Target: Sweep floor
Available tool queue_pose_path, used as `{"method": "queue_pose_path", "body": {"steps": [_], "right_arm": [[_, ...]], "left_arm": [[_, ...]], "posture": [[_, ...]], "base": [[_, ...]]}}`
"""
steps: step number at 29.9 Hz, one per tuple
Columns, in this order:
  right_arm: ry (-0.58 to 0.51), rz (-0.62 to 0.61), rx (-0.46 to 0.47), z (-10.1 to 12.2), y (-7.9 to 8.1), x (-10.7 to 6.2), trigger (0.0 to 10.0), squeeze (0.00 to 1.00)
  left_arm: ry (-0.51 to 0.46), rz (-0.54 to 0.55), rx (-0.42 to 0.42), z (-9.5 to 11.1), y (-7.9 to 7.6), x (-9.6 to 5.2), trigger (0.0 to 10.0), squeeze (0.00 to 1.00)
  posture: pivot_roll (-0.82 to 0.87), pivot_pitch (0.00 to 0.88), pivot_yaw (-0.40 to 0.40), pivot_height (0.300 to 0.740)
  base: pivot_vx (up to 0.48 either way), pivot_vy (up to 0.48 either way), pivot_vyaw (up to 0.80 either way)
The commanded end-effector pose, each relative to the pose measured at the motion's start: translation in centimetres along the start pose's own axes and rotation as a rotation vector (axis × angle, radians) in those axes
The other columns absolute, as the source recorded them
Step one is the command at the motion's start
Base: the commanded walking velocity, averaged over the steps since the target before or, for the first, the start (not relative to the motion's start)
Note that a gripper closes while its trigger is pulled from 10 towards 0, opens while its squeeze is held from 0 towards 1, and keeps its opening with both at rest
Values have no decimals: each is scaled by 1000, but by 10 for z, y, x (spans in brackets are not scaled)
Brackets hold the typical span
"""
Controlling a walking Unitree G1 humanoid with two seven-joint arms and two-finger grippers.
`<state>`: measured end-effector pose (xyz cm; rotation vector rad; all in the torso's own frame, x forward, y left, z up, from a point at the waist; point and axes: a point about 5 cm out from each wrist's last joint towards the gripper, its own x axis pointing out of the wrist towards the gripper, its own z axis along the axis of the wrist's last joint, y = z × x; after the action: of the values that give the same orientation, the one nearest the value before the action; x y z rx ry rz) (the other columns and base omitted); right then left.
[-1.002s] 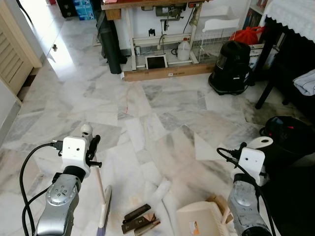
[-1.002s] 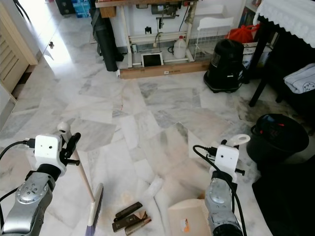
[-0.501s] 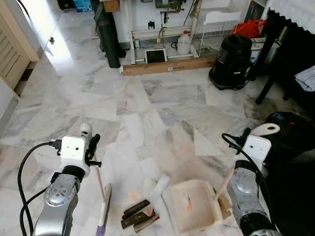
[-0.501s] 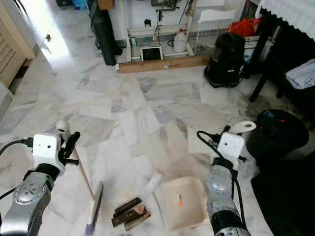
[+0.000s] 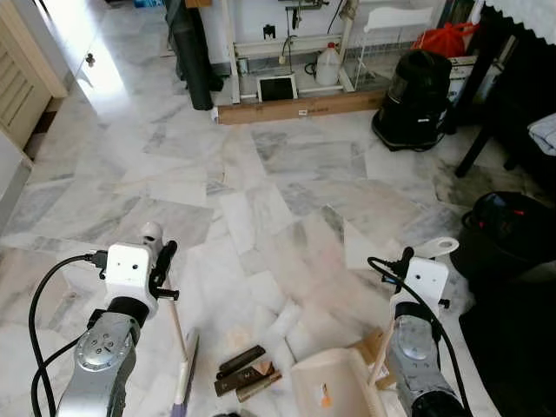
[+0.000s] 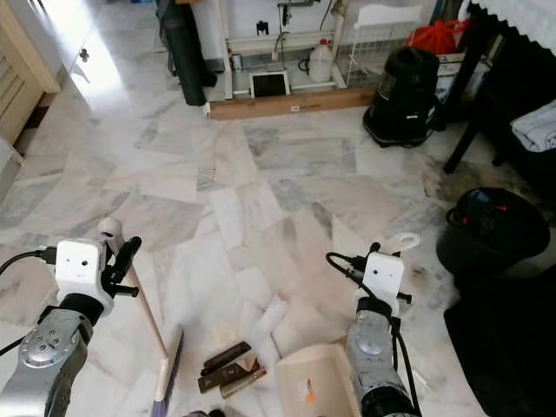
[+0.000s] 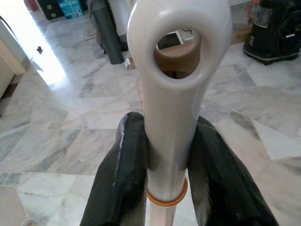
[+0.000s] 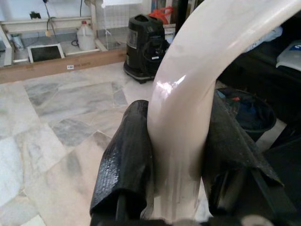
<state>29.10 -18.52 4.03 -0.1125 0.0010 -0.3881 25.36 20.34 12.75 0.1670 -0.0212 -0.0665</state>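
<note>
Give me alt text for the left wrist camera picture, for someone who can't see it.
The left gripper has its two black fingers closed around the cream broom handle, whose rounded end has a hanging hole. Behind it lies a grey-veined marble floor, with a black vacuum cleaner at the far edge.

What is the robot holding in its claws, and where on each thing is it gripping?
The left gripper clamps the broom near the top of its handle, just below the hanging hole. The right gripper clamps the dustpan by its upright cream handle.
</note>
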Motion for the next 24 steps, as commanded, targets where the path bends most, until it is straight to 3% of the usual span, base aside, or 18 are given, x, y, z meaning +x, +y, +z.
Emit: {"method": "queue_pose_path", "body": {"steps": [1,7,15,24], "right_arm": [[7,18,4,-3,5,-5,10000,0],[1,22,13,-2,8,-4,10000,0],[-116,-11,64,29,8,17,10000,0],[-90,-8,41,24,8,15,10000,0]], "left_arm": [[-27,-12,23,9,2,-2,10000,0],[-18,-18,24,9,2,-6,10000,0],[-30,-27,23,16,2,-5,10000,0],[-25,-38,21,18,-1,-7,10000,0]], "posture": [[108,168,56,740],[116,178,57,740],[118,193,62,740],[126,204,64,740]], "base": [[0,0,0],[0,0,0],[0,0,0],[0,0,0]]}}
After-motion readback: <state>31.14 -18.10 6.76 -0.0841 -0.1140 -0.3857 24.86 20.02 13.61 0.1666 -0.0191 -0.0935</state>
